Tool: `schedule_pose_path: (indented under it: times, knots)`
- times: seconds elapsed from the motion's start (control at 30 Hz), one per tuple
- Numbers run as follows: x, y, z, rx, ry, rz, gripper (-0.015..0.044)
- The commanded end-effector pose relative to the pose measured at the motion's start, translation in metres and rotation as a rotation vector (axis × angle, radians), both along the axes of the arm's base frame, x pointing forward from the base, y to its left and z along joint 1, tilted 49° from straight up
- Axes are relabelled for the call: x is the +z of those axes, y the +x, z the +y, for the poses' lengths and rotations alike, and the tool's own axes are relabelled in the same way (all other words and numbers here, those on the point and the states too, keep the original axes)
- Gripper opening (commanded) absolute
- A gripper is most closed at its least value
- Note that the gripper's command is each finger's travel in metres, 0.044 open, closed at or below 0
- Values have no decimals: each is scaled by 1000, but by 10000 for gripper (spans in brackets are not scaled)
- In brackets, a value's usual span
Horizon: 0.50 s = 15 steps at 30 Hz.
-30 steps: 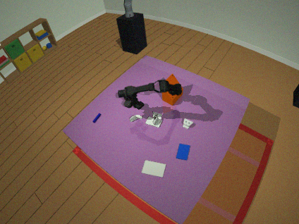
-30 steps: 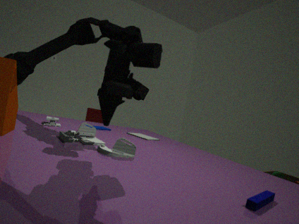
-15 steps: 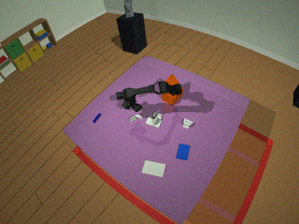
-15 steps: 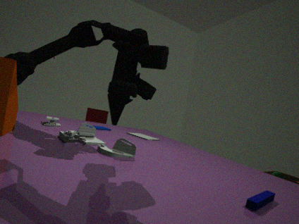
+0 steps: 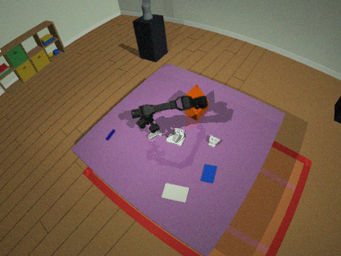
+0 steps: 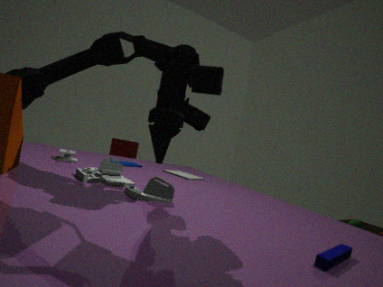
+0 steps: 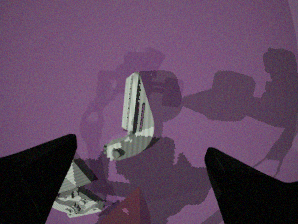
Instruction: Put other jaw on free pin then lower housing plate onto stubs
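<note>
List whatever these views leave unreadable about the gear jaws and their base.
- Free pin on the base assembly: too small in the top and exterior views.
- Base assembly, wrist view: partly behind a gripper finger.
- Gear teeth of the loose jaw: too small in the top view, dim in the exterior.
- Robot's base, exterior view: behind the orange block.

On the mat, seen from above, the loose jaw lies just left of the base, with the plate off to the right. The bar sits far left, and the card lies nearer the mat's lower edge.
</note>
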<state>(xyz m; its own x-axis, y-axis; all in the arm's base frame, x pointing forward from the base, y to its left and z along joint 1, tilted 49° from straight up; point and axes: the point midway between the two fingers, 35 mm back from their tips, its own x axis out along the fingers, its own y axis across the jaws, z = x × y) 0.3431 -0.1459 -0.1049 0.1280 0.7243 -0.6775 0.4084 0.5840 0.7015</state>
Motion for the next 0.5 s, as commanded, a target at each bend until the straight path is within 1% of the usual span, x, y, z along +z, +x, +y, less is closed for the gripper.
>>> schedule_pose_path:
  times: [0.0,0.47]
  knots:
    - [-16,0,23,3,16,14,440]
    - [-20,1,27,3,16,14,440]
